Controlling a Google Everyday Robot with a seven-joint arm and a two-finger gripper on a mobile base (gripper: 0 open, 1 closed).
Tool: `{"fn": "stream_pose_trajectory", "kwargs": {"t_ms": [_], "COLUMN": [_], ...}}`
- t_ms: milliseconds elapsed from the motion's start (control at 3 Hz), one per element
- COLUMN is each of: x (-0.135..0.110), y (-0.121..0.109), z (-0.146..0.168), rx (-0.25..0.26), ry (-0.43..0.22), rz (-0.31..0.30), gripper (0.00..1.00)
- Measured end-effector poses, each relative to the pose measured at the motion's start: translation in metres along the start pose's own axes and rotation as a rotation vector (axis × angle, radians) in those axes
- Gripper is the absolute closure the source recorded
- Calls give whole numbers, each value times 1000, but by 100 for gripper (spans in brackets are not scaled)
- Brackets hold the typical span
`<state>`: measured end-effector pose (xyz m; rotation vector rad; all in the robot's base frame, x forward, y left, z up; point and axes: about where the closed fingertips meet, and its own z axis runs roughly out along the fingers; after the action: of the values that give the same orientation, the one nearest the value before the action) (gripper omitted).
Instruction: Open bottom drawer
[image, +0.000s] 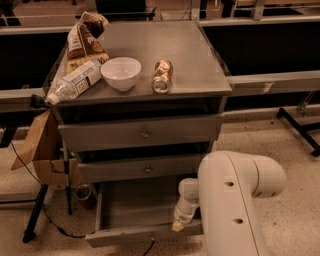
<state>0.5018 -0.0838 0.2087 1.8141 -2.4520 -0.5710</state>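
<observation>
The bottom drawer (135, 207) of the grey metal cabinet is pulled out, showing its plain grey interior; its slim front panel (140, 234) sits lowest in view. My gripper (181, 220) reaches down from the white arm (235, 200) at the drawer's right front corner, just above the front panel. The top drawer (142, 134) and middle drawer (145, 169) above it are shut.
On the cabinet top stand a white bowl (121, 73), a can on its side (162, 76), a lying plastic bottle (75, 82) and a snack bag (82, 40). A brown cardboard box stands at the left. A stand leg and cable (35, 220) lie on the floor.
</observation>
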Motion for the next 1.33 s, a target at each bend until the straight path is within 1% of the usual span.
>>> {"fn": "stream_pose_trajectory", "kwargs": {"t_ms": [333,667,1000,1333], "x": [3,18,17,37], "y": [2,25,25,40], "z": [1,11,10,23], "rx": [10,1,1,21], "ry": [19,57,57,92], "rz": [-32,-70,-70,-107], "gripper": [27,0,0,5]}}
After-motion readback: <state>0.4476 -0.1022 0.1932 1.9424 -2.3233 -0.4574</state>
